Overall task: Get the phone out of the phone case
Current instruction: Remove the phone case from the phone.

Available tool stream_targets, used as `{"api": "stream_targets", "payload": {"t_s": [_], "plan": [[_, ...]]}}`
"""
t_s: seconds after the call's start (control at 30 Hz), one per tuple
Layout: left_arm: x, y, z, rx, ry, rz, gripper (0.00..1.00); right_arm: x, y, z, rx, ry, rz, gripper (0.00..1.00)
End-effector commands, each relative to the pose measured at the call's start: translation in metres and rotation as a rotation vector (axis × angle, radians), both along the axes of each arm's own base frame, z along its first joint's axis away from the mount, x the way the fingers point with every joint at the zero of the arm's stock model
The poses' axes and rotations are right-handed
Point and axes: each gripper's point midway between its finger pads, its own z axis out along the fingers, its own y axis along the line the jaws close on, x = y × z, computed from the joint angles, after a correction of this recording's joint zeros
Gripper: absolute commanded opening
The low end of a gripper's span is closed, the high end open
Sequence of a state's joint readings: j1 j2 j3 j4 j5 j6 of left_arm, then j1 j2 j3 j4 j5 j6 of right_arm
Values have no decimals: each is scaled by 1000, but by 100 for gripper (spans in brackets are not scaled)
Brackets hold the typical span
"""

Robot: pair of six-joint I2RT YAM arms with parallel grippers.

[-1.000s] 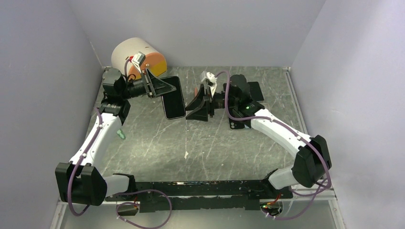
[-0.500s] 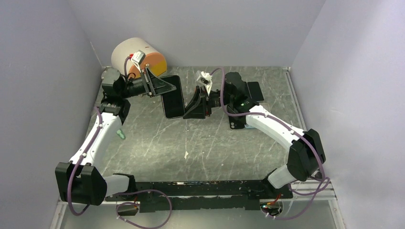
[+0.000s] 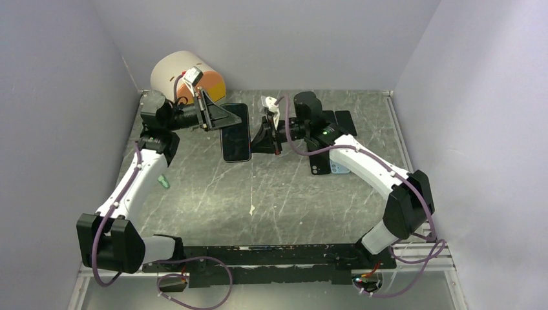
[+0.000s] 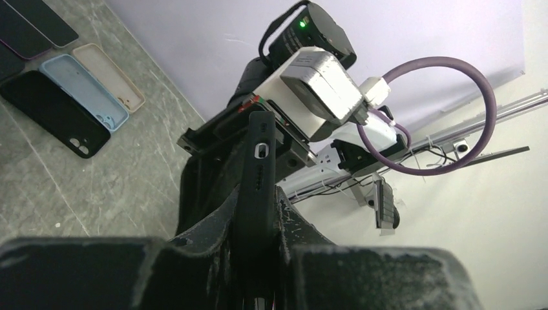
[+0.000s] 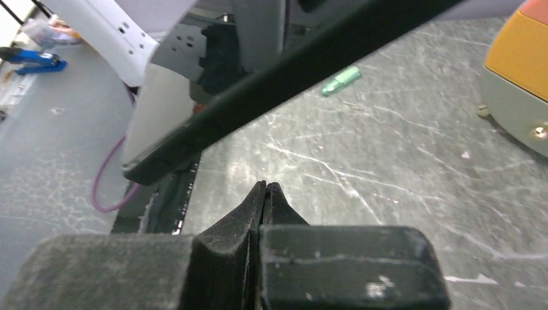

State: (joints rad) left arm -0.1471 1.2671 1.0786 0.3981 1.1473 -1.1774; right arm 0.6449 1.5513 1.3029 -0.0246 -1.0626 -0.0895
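**mik:** ok, where's everything at? Tools first.

**jo:** Left tool (image 3: 216, 119) is clamped on the phone (image 3: 235, 132). It pinches the flat faces at the left long edge, up near the far end, so the phone hangs in the air over the worktop (image 3: 284, 194). The case (image 4: 257, 169) looks to be on it: from the left wrist you can see cutouts along the rim. Right tool (image 3: 262, 137) has its fingers pressed together with nothing between them.

**mik:** and how do they line up?

**jo:** The phone lies to the left of the right tool, whose tips sit just beside its right long edge, close to the near corner. Can't tell if they touch. The phone's long axis runs away from the arm bases. From the right wrist, that edge crosses slantwise above the tips, not between them. My guess is the right tool, being the free one at that rim, pushes or peels there while the left one holds.
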Motion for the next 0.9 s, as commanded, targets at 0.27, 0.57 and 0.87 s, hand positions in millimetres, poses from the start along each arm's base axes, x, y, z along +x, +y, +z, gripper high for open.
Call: {"api": "stream_targets", "payload": {"t_s": [0.27, 0.57, 0.87], "plan": [[-3, 5, 19, 57, -150, 93, 3, -13, -10, 11, 28, -37, 11, 19], [-1, 5, 17, 51, -167, 108, 3, -40, -15, 48, 151, 21, 73, 44], [-9, 5, 23, 38, -184, 99, 2, -36, -7, 53, 157, 46, 94, 42]]}}
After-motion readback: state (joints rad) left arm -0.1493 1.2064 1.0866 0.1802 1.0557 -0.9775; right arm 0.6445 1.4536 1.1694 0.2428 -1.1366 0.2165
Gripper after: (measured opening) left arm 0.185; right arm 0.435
